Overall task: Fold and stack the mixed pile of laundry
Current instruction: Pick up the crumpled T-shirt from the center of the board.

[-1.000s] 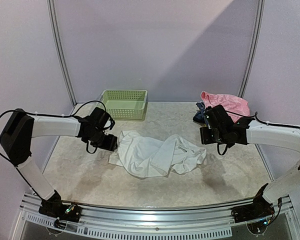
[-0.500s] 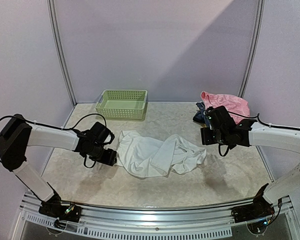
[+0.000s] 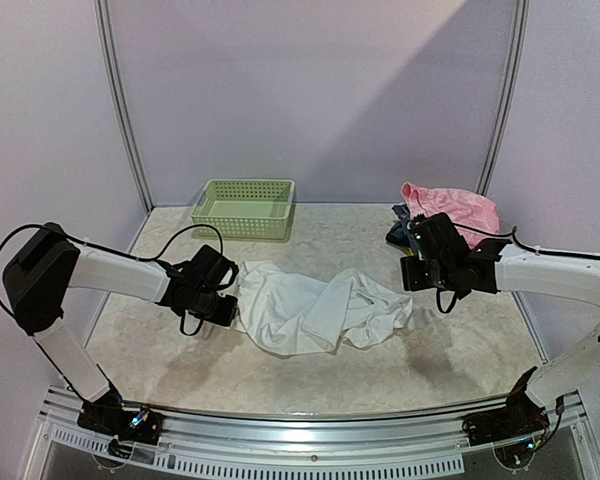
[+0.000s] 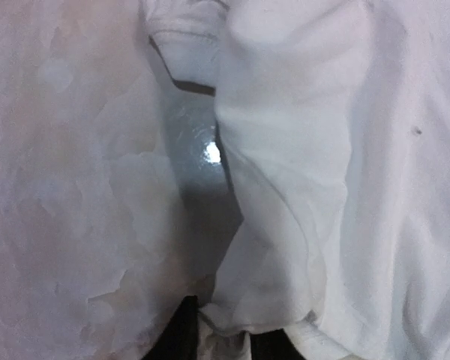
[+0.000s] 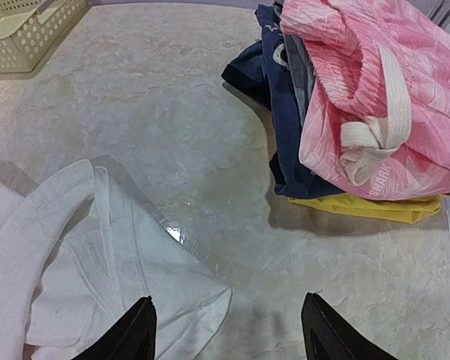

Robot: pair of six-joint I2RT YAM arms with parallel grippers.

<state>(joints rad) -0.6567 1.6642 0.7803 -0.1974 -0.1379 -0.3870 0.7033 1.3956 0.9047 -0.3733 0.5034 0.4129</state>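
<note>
The white garment lies crumpled at the middle of the table. My left gripper is low at its left edge. In the left wrist view my left gripper is shut on a fold of the white garment's hem, which is bunched between the dark fingers. The thin pink piece with white drawstring ties tops a heap at the back right. My right gripper hovers between that heap and the white cloth. In the right wrist view my right gripper is open and holds nothing, with the white garment's corner to its left and the pink piece ahead to the right.
A pale green lattice basket stands at the back left, and its corner shows in the right wrist view. Dark blue clothes and a yellow piece lie under the pink one. Metal frame posts and purple walls enclose the table.
My left gripper has moved right and down onto the white garment's left edge and shut on it. The right arm has barely moved.
</note>
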